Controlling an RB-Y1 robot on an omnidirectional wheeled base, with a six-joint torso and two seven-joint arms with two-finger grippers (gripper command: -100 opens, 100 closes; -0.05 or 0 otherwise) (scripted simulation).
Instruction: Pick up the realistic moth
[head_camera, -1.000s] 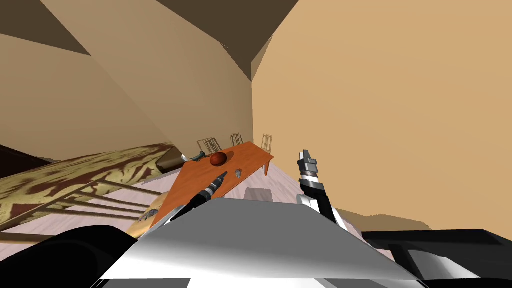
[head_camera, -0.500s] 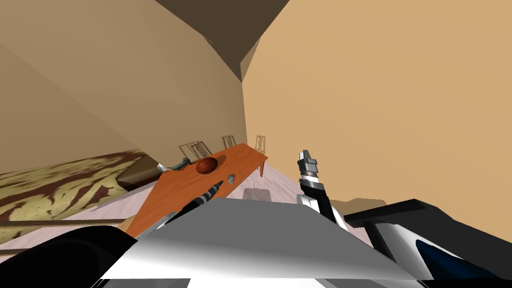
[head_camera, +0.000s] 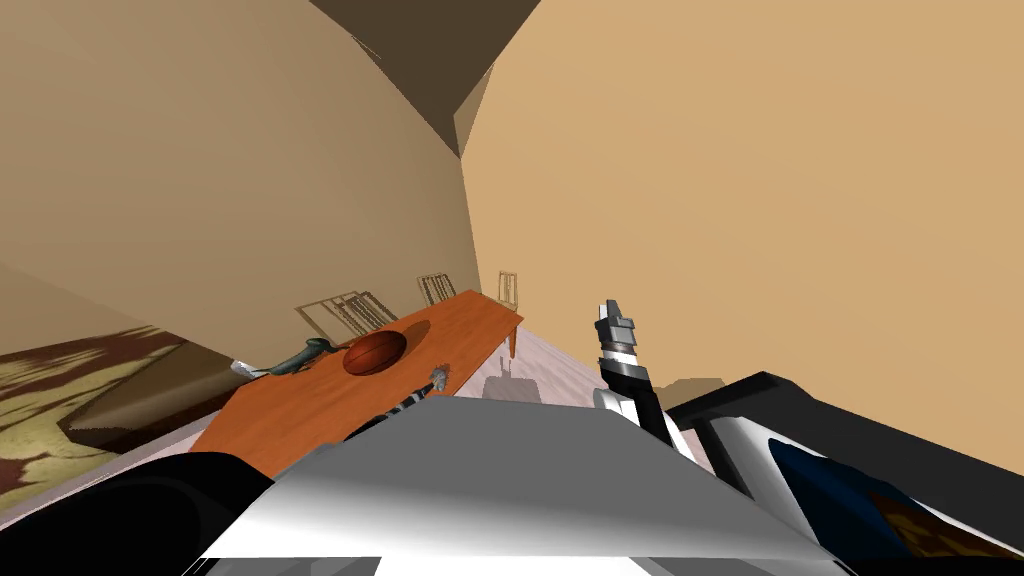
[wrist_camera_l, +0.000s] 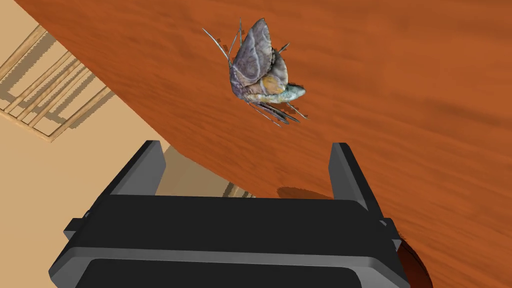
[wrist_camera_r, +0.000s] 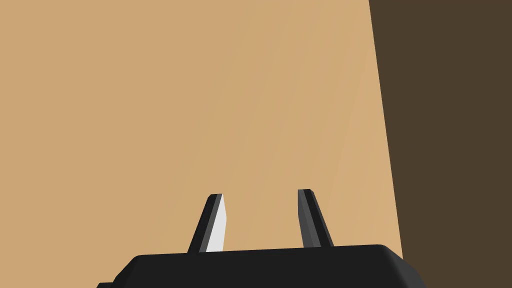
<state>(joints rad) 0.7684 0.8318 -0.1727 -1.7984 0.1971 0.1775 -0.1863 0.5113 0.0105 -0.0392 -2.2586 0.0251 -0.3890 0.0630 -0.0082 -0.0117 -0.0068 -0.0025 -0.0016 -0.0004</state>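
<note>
Left gripper is hanging over the bench, just inside the bench's long edge; fingers are standing wide apart, about a third of the wrist view between them, gripping nothing; neither finger is touching the bench top; a small dark shadow is lying on the bench close by the gripper body.

Moth is sitting on the bench ahead of the fingertips, in line with the gap between them and apart from both; wings are standing folded upward, grey-violet with darker veins; body is showing tan-orange with a pale tail end; thin legs and antennae are sticking out; it is resting nearer the bench's edge than its middle.

Bench top is showing orange-brown with streaked wood grain; slatted chair back in pale wood is showing past the bench's edge.

From the head view: red-brown bowl is sitting near the middle of the bench, farther in from the edge than the moth; grey-green object, too small to identify, is lying at the bench's opposite long edge; chairs are lining that same side of the bench; one more is standing at the bench's far end.

Right gripper is pointing upward off the bench's near side, well apart from the bench; fingers are parted by a narrower gap, nothing between them.
</note>
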